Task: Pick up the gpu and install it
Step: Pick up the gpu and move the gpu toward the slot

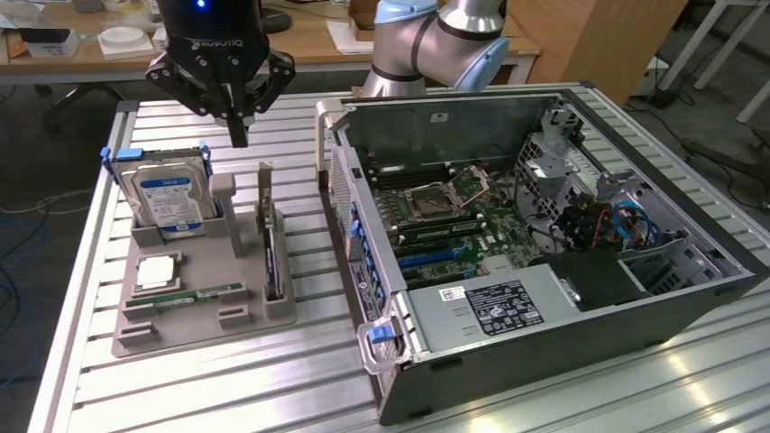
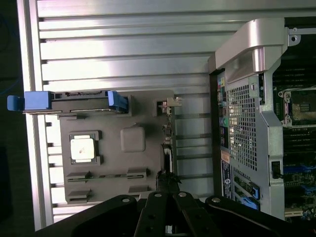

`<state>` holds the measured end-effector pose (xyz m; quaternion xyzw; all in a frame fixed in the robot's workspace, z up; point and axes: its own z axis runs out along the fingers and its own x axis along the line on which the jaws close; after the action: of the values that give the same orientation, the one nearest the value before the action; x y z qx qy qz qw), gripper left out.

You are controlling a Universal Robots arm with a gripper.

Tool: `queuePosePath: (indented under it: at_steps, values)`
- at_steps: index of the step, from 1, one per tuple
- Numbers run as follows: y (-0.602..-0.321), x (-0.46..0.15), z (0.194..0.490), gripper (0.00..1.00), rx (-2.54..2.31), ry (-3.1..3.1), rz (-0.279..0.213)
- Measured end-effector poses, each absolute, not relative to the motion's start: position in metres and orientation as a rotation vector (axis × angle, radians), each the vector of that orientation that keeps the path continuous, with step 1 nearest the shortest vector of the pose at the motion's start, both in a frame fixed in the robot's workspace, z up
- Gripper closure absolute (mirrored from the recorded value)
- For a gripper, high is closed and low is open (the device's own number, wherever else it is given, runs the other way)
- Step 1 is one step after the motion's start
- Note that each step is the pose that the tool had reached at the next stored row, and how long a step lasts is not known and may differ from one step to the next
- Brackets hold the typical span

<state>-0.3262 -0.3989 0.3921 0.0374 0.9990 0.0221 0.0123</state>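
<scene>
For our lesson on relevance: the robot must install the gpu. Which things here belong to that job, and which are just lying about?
Job in hand: thin dark flat gpu card standing in the grey holder; open dark computer case; black gripper, fingers shut.
Lying about: silver hard drive with blue-white label; slim green memory stick; square silver processor chip.

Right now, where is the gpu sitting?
In the exterior view the gpu stands on edge in the grey holder, between the hard drive on the exterior view's left and the open computer case on its right.
</scene>
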Motion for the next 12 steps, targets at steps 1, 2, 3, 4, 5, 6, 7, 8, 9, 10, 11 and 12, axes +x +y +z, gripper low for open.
queuePosePath:
  at_steps: [1, 2, 3, 4, 5, 6, 7, 8, 9, 10, 11, 12]
  values:
    - [-0.3988, -0.3262, 0.392, 0.9, 0.117, 3.114, 0.069]
    - [-0.3988, -0.3262, 0.392, 0.9, 0.117, 3.114, 0.069]
    - [-0.3988, -0.3262, 0.392, 0.9, 0.117, 3.114, 0.069]
    - [-0.3988, -0.3262, 0.392, 0.9, 0.117, 3.114, 0.069]
    - [-0.3989, -0.3262, 0.3921, 0.89, 0.117, 3.114, 0.069]
    - [-0.3989, -0.3262, 0.3921, 0.83, 0.117, 3.114, 0.069]
    - [-0.3989, -0.3262, 0.392, 0.83, 0.117, 3.114, 0.069]
    - [-0.3988, -0.3262, 0.392, 0.77, 0.117, 3.114, 0.069]
    - [-0.3988, -0.3262, 0.3921, 0.71, 0.117, 3.114, 0.069]
    - [-0.3989, -0.3262, 0.3921, 0.71, 0.117, 3.114, 0.069]
    - [-0.3989, -0.3262, 0.3921, 0.65, 0.117, 3.114, 0.069]
    - [-0.3989, -0.3262, 0.3921, 0.59, 0.117, 3.114, 0.069]
